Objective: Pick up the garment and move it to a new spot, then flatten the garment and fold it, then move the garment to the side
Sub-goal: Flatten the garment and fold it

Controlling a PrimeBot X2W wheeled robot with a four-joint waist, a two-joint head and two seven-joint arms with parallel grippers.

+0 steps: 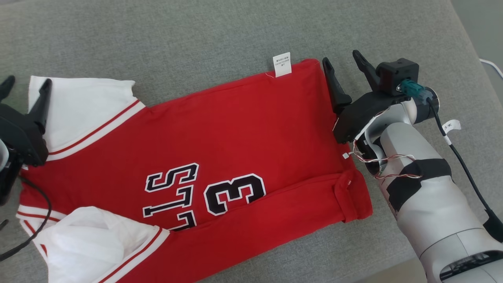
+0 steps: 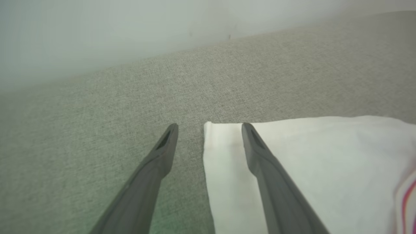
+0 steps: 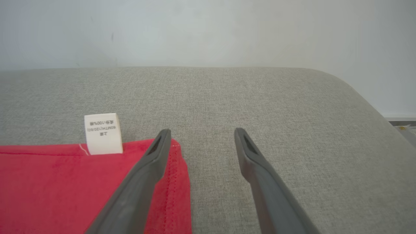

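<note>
The garment [image 1: 235, 129] is a red jersey with white sleeves and black-and-white lettering, spread across the grey cushion. Its white care label [image 1: 282, 64] sticks out at the far hem edge. My right gripper [image 1: 342, 61] is open at the hem's far corner [image 3: 177, 146], one finger [image 3: 152, 162] over the red cloth, the other over bare cushion. My left gripper [image 1: 27, 84] is open at the far white sleeve [image 2: 308, 152], one finger [image 2: 256, 149] above the sleeve's corner and the other beside it. Neither holds anything. The near sleeve [image 1: 94, 236] lies bunched.
The grey cushion [image 1: 196, 39] stretches bare beyond the garment, its rounded right edge [image 3: 364, 94] dropping off. A pale wall [image 3: 208, 29] stands behind it. A white cable [image 1: 493, 65] lies off the cushion at the far right.
</note>
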